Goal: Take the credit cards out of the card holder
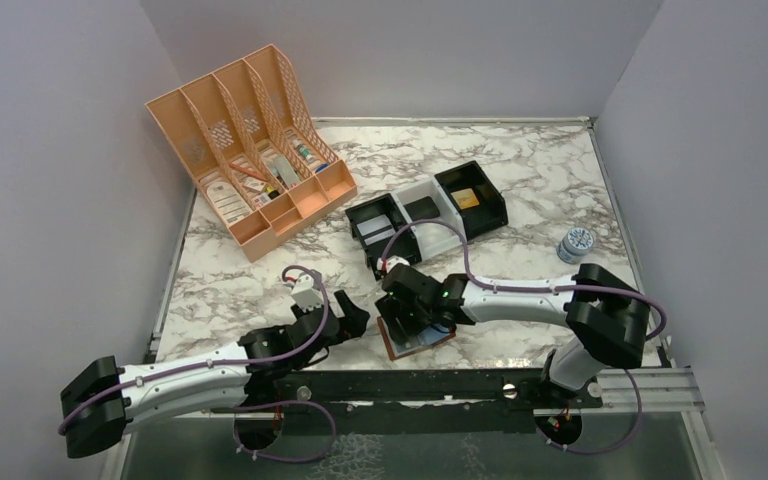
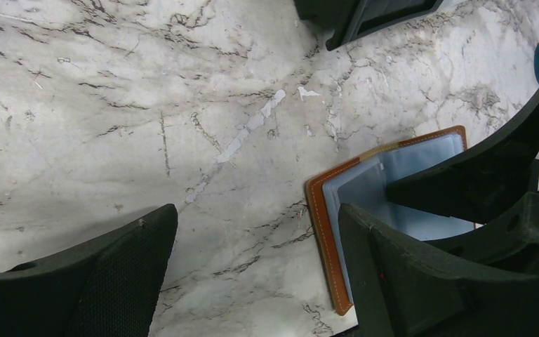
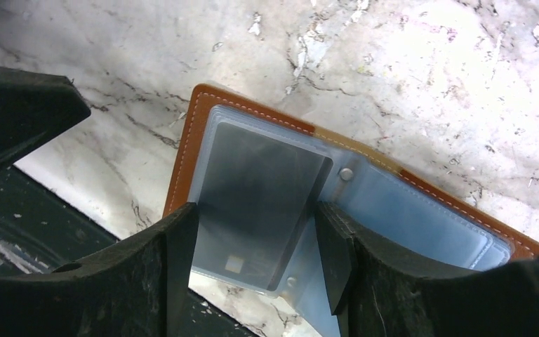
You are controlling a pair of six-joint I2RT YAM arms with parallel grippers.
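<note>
The card holder (image 3: 189, 133) lies spread at the near edge of the table (image 1: 520, 170), 1 grey card (image 3: 260, 175) in its sleeve. The right gripper (image 3: 253, 217) straddles that card, jaws apart. The left gripper (image 2: 256, 210) gapes beside, pinning nothing, so a pull may drag the holder off.

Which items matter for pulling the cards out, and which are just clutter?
Job:
- card holder, spread open
- credit card in its sleeve
- right hand straddling that card

Lying about:
- peach file organizer
- black-and-white trays
- small blue-and-white jar
</note>
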